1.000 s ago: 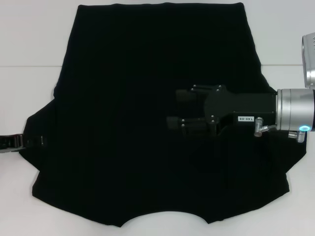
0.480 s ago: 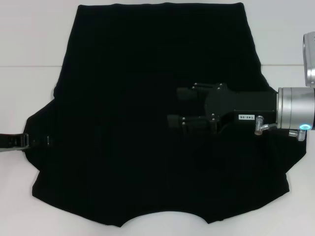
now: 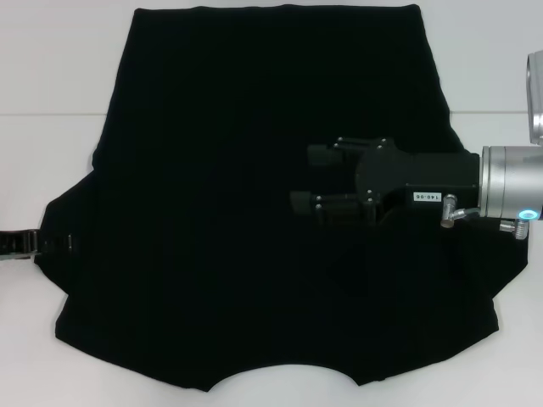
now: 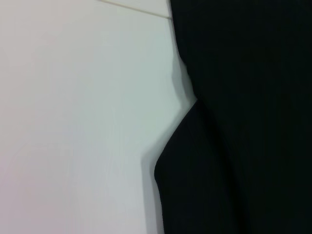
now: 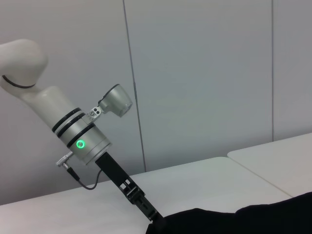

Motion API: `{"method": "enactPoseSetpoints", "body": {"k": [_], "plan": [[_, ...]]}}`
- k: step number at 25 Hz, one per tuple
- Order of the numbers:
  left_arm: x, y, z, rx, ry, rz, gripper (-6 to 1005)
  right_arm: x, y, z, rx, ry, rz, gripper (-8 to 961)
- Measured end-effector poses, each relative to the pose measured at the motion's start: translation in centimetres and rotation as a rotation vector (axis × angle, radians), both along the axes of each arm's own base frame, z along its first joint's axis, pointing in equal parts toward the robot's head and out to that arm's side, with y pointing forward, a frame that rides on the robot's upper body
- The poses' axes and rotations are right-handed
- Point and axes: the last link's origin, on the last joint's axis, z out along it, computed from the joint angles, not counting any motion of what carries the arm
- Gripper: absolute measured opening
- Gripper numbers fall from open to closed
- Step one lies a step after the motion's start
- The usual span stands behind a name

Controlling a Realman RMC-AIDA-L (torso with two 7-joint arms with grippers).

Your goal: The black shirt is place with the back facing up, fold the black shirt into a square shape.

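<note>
The black shirt [image 3: 254,212] lies spread flat on the white table, plain side up, with no lettering showing. My right gripper [image 3: 301,179] hovers over the shirt's middle right, pointing left, open and empty. My left gripper [image 3: 36,242] is at the tip of the shirt's left sleeve, low at the table. The left wrist view shows the shirt's edge [image 4: 243,122] against the table. The right wrist view shows the left gripper [image 5: 155,225] touching the shirt's edge [image 5: 243,222].
The white table [image 3: 51,85] shows bare on both sides of the shirt, with a seam line across it. A grey wall [image 5: 204,73] stands behind the table in the right wrist view.
My right gripper has drifted slightly right and up over the shirt. My left gripper pushed a little right at the sleeve, then drew back left.
</note>
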Motion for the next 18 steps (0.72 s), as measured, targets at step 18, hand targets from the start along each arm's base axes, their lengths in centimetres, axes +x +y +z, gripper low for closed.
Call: {"method": "enactPoseSetpoints", "body": {"k": [18], "plan": [[0.6, -0.1, -1.2, -0.067, 0.021, -0.039, 845, 0.0, 0.1, 0.3, 0.006, 0.012, -0.002, 851]]}}
